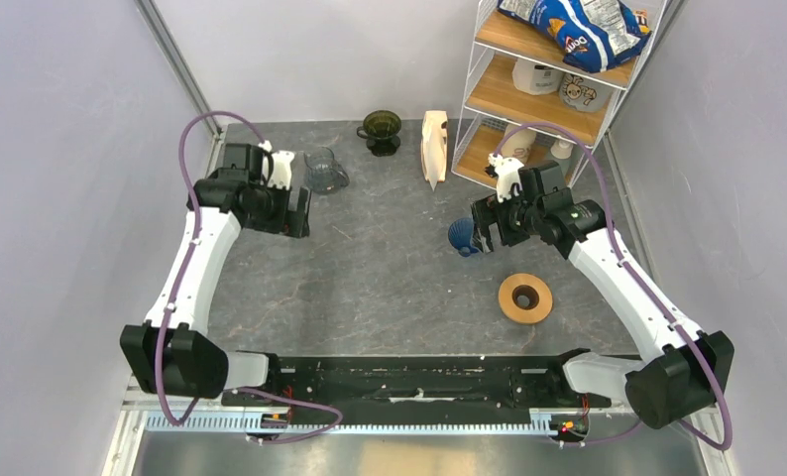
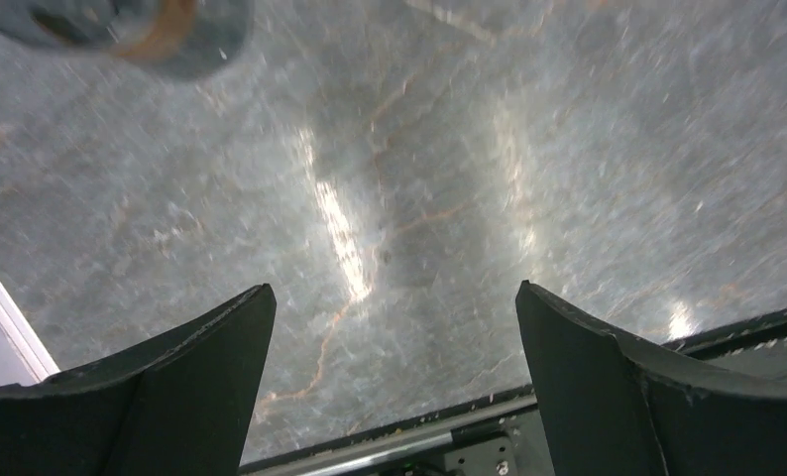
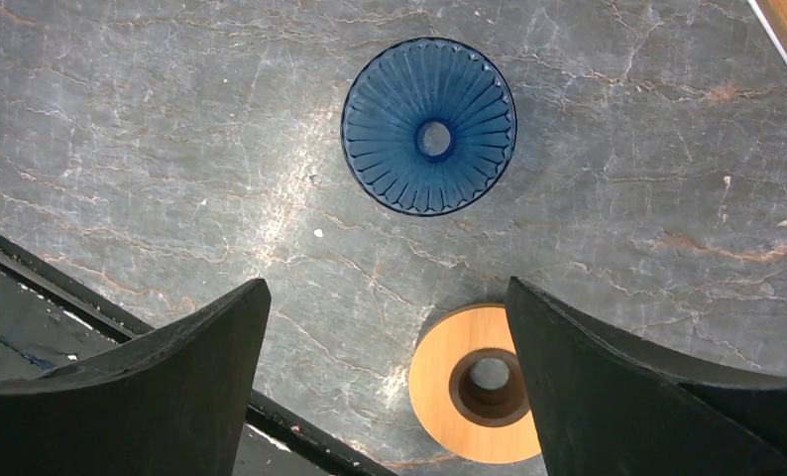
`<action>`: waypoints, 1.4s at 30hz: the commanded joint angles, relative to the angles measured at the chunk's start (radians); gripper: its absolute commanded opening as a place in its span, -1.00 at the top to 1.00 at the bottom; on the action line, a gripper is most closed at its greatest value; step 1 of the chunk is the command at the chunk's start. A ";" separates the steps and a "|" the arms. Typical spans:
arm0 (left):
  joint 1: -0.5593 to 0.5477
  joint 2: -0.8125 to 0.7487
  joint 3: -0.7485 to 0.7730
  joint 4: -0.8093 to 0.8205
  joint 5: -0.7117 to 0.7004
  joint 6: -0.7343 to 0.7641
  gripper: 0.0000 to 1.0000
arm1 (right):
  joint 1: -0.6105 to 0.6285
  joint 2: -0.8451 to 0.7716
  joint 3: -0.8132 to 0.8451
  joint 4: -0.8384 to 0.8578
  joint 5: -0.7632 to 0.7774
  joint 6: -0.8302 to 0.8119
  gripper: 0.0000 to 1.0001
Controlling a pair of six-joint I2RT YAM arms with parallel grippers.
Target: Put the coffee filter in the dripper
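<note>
The dark olive-green dripper (image 1: 381, 127) stands upright at the back of the table. I see no single loose coffee filter; only a thick cream stack of filters (image 1: 433, 147) stands on edge to the right of the dripper. My left gripper (image 1: 295, 213) is open and empty above bare table at the left, near a glass carafe; in the left wrist view (image 2: 392, 290) only table lies between its fingers. My right gripper (image 1: 484, 233) is open and empty, held above a blue ribbed cone (image 3: 429, 126).
A clear glass carafe (image 1: 325, 171) lies behind my left gripper and shows blurred in the left wrist view (image 2: 122, 25). A wooden ring (image 1: 525, 297) lies at the front right and shows in the right wrist view (image 3: 447, 382). A wire shelf (image 1: 528, 94) with goods stands at the back right.
</note>
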 commanded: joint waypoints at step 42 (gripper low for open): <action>0.034 1.163 1.114 0.417 -0.062 -0.263 -0.68 | -0.002 0.243 0.374 -0.134 -0.054 -0.086 -0.94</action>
